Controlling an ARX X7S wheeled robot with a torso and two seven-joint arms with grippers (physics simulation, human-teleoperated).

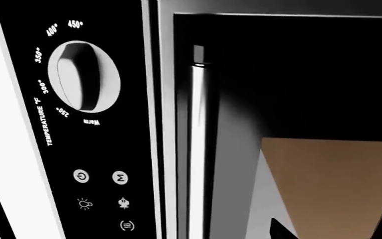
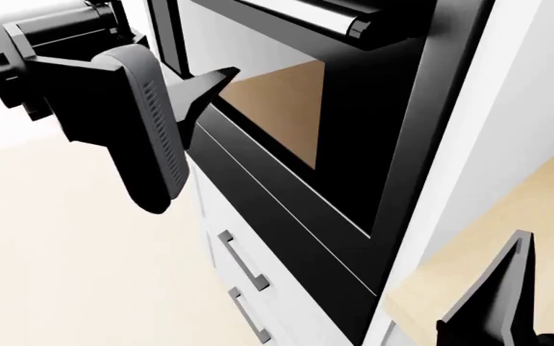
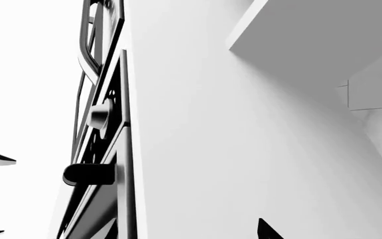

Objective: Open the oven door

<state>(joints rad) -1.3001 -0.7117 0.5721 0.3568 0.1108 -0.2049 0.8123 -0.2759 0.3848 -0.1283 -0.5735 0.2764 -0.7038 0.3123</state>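
Hand [image 2: 176, 130] just beside oven door [image 2: 354, 144]

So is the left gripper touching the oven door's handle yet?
Apart. In the head view the left gripper sits below the bar handle, with door glass between them.

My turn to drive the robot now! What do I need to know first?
Left gripper: empty, jaws spread, hanging in front of the oven door next to its glass window, touching nothing.
Right gripper: only finger tips show low in the head view, off to the side by the white cabinet wall. I cannot tell if it is open.
The bar handle runs across the top of the door, above the left gripper. The temperature knob sits beside the handle's end.
Done: nothing gripped; the door looks shut.
Left: grip the handle, pull the door open.
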